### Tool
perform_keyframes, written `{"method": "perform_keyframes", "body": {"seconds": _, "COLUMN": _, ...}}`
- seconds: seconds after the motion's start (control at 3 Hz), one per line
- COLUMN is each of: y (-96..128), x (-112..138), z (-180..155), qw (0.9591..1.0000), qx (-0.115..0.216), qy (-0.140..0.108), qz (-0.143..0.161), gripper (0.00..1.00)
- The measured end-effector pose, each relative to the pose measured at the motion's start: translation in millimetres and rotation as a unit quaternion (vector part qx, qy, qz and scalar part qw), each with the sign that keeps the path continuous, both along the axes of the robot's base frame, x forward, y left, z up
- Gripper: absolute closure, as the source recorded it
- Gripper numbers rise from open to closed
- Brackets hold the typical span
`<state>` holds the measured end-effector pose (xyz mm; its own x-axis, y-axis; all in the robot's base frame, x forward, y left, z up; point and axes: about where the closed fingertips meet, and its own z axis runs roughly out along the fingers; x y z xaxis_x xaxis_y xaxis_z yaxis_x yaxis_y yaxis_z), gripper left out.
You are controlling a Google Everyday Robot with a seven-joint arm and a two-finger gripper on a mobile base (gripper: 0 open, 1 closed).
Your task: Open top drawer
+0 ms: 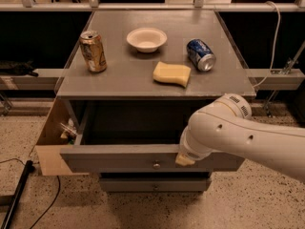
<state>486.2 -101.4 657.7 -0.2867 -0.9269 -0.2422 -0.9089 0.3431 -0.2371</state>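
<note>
The top drawer (109,159) of the grey cabinet stands pulled out toward me, its dark inside showing under the cabinet top. Its small round knob (156,165) sits at the middle of the front panel. My white arm (238,137) comes in from the right, and my gripper (184,159) rests at the upper edge of the drawer front, just right of the knob and mostly hidden behind the wrist. A narrower lower drawer (152,184) stays flush below.
On the cabinet top (119,85) stand a gold can (93,51) and a white bowl (147,38), with a blue can (200,54) on its side and a yellow sponge (172,73). A cardboard box (50,142) is at the cabinet's left. A black cable (19,194) crosses the floor.
</note>
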Motion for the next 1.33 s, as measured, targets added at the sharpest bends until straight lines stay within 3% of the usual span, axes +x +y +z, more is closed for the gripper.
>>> {"method": "perform_keyframes", "body": {"seconds": 0.33, "y": -7, "x": -41, "z": -14, "qw": 0.9999, "qx": -0.003, "qy": 0.001, "qz": 0.012, "gripper": 1.00}}
{"method": "perform_keyframes", "body": {"seconds": 0.67, "y": -13, "x": -77, "z": -27, "qw": 0.9997, "qx": -0.001, "qy": 0.009, "qz": 0.021, "gripper": 1.00}}
{"method": "perform_keyframes", "body": {"seconds": 1.0, "y": -13, "x": -77, "z": -22, "qw": 0.9997, "qx": -0.001, "qy": 0.009, "qz": 0.021, "gripper": 1.00}}
{"method": "perform_keyframes", "body": {"seconds": 1.33, "y": -12, "x": -81, "z": -16, "qw": 0.9997, "qx": 0.001, "qy": 0.005, "qz": 0.024, "gripper": 0.82}}
